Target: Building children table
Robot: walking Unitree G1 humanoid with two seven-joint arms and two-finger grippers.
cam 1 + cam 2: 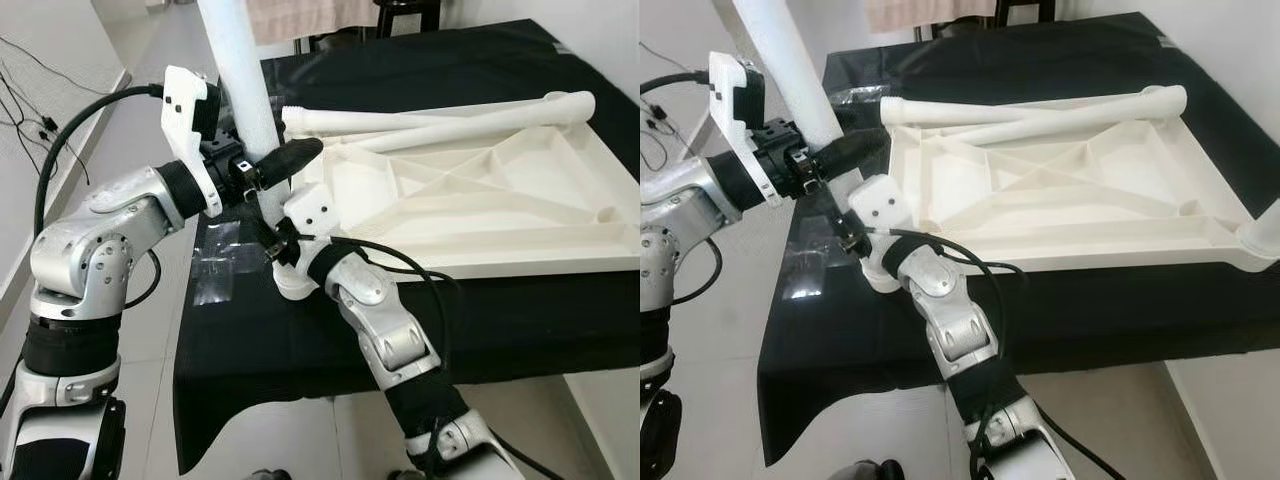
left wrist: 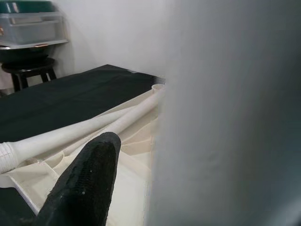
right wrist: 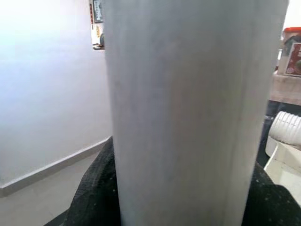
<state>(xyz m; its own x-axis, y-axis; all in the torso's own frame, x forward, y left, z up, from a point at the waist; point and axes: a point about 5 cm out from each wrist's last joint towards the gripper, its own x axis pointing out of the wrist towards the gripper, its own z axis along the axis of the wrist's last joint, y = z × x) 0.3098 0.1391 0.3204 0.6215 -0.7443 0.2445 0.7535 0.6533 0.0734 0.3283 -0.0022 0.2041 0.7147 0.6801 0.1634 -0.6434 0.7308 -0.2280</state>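
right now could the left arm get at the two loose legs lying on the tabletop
Probably not yet. The left end effector is open around the upright leg at the tabletop's corner, so it is occupied, though the loose legs lie uncovered beyond it.

The upright white leg [image 1: 240,80] runs off the top edge, its upper end unseen.
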